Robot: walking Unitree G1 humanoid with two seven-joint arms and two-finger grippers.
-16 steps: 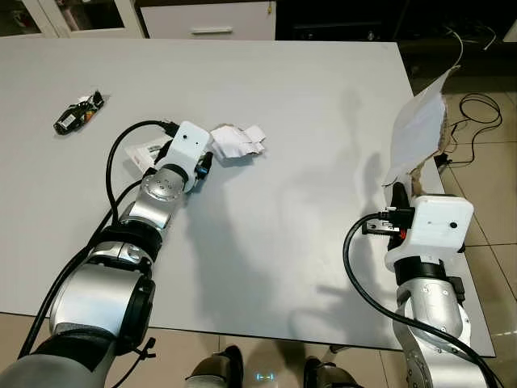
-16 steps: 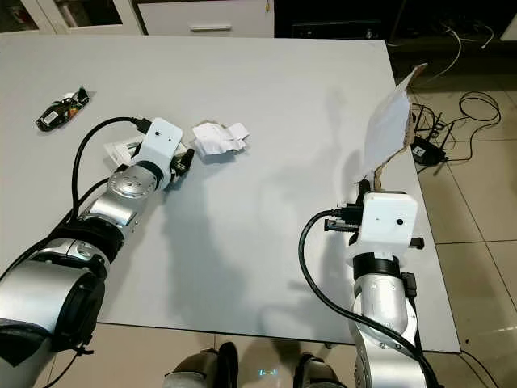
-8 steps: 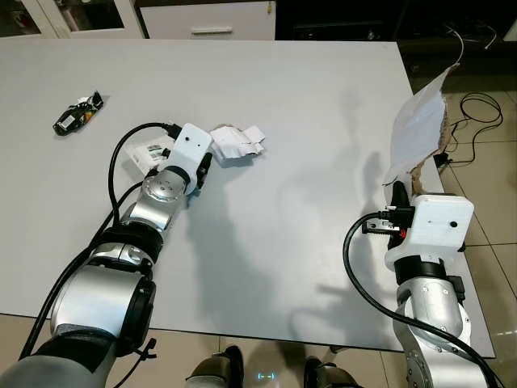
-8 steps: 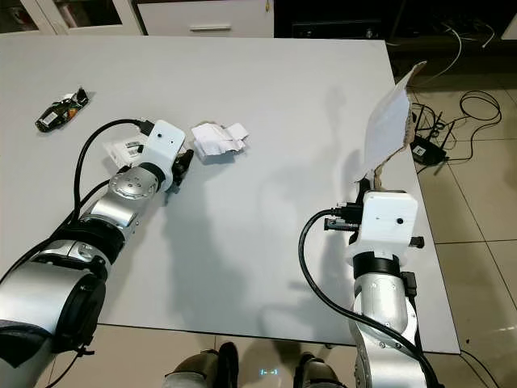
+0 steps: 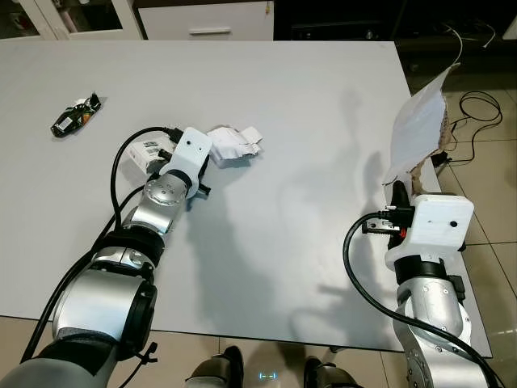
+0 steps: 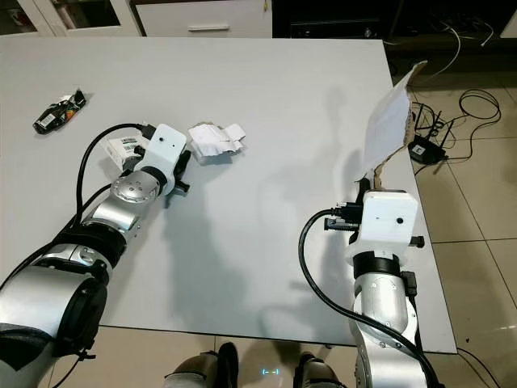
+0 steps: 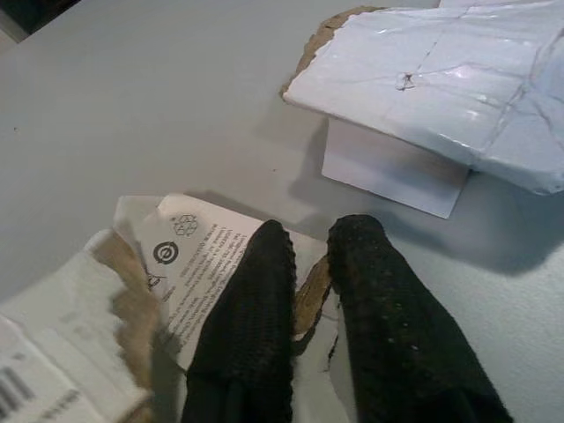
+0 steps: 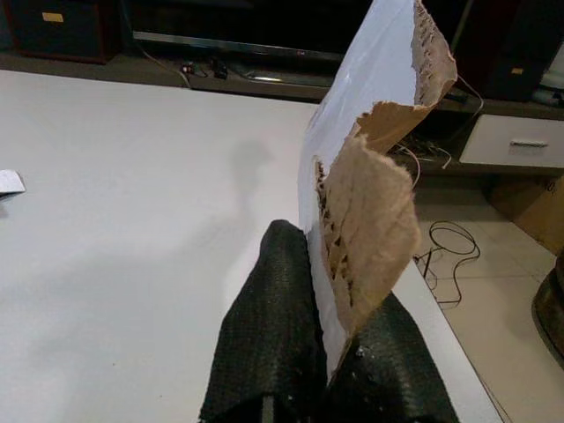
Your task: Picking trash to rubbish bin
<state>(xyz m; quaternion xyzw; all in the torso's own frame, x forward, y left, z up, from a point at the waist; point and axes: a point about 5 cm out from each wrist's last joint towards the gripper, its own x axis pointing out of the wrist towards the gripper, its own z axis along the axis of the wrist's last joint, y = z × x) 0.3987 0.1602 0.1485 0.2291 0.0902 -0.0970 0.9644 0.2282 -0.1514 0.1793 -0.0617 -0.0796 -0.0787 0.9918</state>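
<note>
My left gripper (image 7: 308, 256) lies low on the white table (image 5: 307, 89), shut on the torn brown edge of a printed paper scrap (image 7: 189, 256); that scrap (image 5: 148, 152) shows beside the wrist. Just beyond the fingertips sits a crumpled white paper wad (image 5: 234, 143), close but not held. A black wrapper (image 5: 71, 115) lies at the far left of the table. My right gripper (image 5: 398, 200), near the table's right edge, is shut on a torn white cardboard sheet (image 5: 418, 125) that stands upright above it, its brown ragged edge (image 8: 374, 220) between the fingers.
Past the table's right edge, cables (image 5: 477, 105) trail over a tiled floor. A white drawer cabinet (image 5: 210, 24) stands behind the far edge. The robot's feet (image 5: 222, 368) stand at the near edge.
My left gripper has hardly moved. The right arm and its sheet have stayed still.
</note>
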